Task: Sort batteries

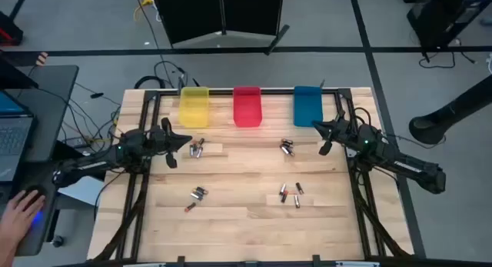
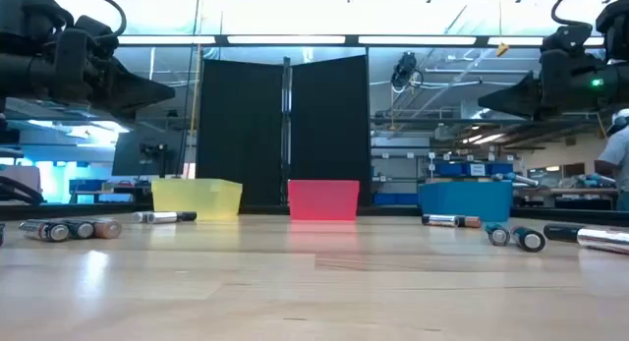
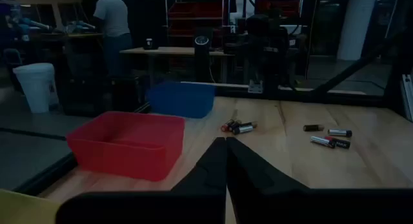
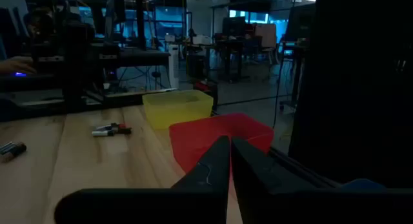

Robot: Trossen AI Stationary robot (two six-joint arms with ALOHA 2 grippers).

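High view showed batteries (image 1: 290, 194) scattered in four clusters on the table (image 1: 246, 221), in front of the bins. Left gripper (image 1: 187, 139) and right gripper (image 1: 317, 127) hovered either side, fingers closed, empty.

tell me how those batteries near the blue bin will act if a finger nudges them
The batteries near the blue bin lie on their sides as small cylinders, so they would probably roll on the flat table. Their smooth casings look slippery to pinch.
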